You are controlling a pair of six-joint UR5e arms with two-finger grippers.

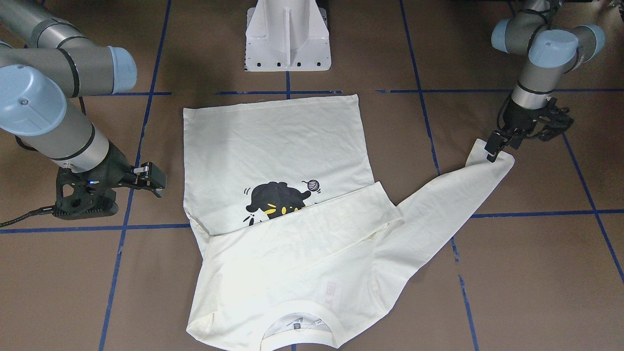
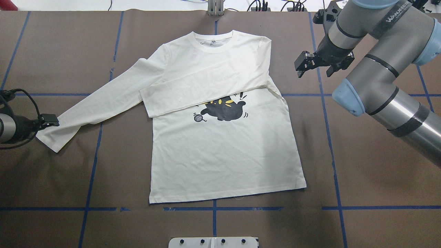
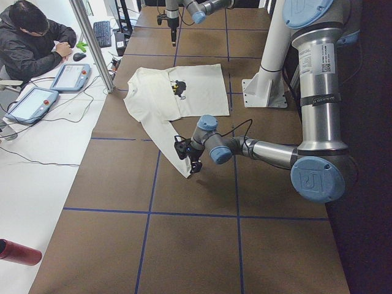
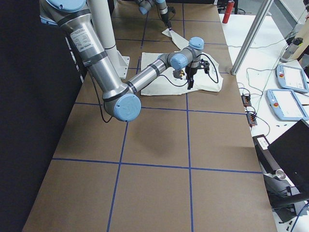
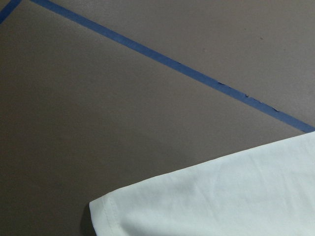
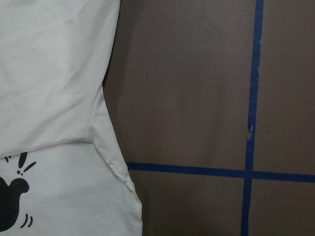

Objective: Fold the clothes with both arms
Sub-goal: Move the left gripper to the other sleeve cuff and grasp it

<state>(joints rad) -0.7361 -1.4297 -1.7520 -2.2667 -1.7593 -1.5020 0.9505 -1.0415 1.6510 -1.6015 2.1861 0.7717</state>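
The cream-white T-shirt (image 2: 220,155) lies flat and face up, collar at the far side. One sleeve is folded across the chest (image 2: 203,93) and covers the top of the black cat print (image 2: 224,110). The other sleeve (image 2: 100,103) stretches out toward my left arm. My left gripper (image 1: 502,144) sits at that sleeve's cuff (image 1: 497,163) and looks open. The cuff lies flat in the left wrist view (image 5: 221,196). My right gripper (image 2: 302,67) looks open and empty, beside the shirt's shoulder and apart from it.
The brown table cover (image 2: 361,172) carries a grid of blue tape lines (image 2: 330,137). The white pedestal base (image 1: 287,39) stands past the shirt's hem. An operator (image 3: 30,43) sits at a side desk with tablets. A red bottle (image 3: 18,252) stands on that desk.
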